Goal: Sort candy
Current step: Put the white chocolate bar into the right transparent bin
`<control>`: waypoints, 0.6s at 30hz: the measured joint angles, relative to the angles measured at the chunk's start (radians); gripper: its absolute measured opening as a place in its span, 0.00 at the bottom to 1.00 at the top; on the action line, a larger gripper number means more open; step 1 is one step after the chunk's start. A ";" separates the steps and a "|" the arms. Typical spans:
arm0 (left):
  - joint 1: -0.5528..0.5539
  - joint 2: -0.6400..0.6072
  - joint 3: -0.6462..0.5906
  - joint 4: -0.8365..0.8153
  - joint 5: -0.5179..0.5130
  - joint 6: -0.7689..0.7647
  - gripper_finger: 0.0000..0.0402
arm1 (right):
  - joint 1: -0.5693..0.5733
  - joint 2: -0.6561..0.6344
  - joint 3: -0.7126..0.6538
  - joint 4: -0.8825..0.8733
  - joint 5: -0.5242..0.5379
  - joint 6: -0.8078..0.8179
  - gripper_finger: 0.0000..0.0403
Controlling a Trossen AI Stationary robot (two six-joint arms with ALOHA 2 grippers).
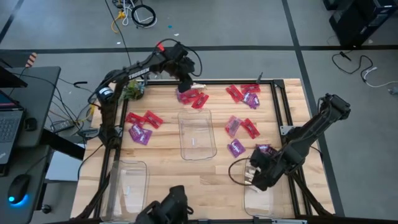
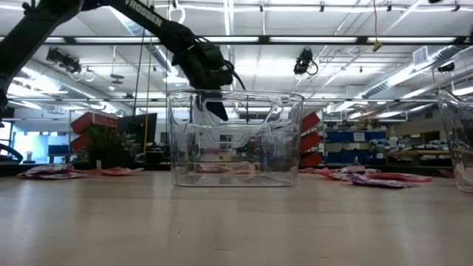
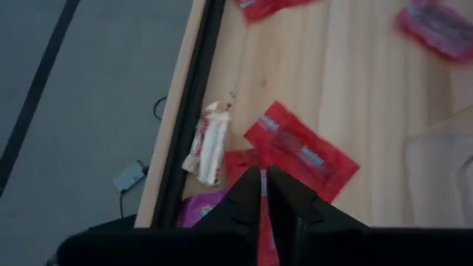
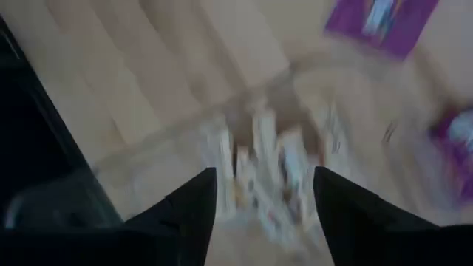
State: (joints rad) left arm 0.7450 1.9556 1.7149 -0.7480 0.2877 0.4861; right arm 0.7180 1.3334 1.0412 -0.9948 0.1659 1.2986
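**A:** High view first: we see the left gripper at the far edge of the table, held well above a small heap of red packets and a purple packet. What do we make of its fingers?

**B:** In the left wrist view we see the two fingers pressed nearly together, with a strip of red showing between them. So we read them as nearly closed above a red packet, which lies on the wood. Just beside it we see a longer red packet, a cream piece against the table's dark rim, and a purple packet partly under the gripper.

**A:** And the right gripper?

**B:** We find it over the right bin at the near right. In its wrist view the fingers stand well apart with nothing between them, and below them we see blurred cream pieces in the bin. Purple packets lie on the wood beyond.

**A:** The rest of the candy?

**B:** We see red and purple packets scattered left of the middle bin and more to its right. The left bin sits at the near left. In the low view we see the left arm hanging behind the middle bin.
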 joint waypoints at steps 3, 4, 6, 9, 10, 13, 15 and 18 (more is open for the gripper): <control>0.026 0.028 0.000 -0.001 0.039 0.002 0.03 | -0.037 -0.028 0.000 0.000 0.114 -0.070 0.55; 0.033 0.038 0.000 -0.001 0.054 0.001 0.02 | -0.054 -0.034 0.000 0.001 0.143 -0.103 0.56; 0.040 0.052 0.000 -0.003 0.071 0.002 0.02 | -0.097 -0.044 0.000 0.015 0.185 -0.173 0.56; 0.041 0.064 0.000 0.013 0.071 0.003 0.04 | -0.170 -0.052 0.000 0.052 0.223 -0.292 0.56; 0.041 0.065 0.000 0.016 0.071 0.005 0.05 | -0.196 -0.053 0.000 0.070 0.230 -0.336 0.56; 0.038 0.068 0.000 0.057 0.074 0.009 0.12 | -0.279 -0.054 0.000 0.132 0.234 -0.479 0.56; 0.037 0.069 0.000 0.074 0.073 0.010 0.17 | -0.335 -0.054 0.000 0.182 0.234 -0.567 0.57; 0.036 0.073 0.000 0.101 0.074 0.011 0.25 | -0.417 -0.054 0.000 0.249 0.234 -0.689 0.57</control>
State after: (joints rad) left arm 0.7815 2.0287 1.7149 -0.6467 0.3614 0.4972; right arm 0.3015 1.2789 1.0412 -0.7463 0.3995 0.6092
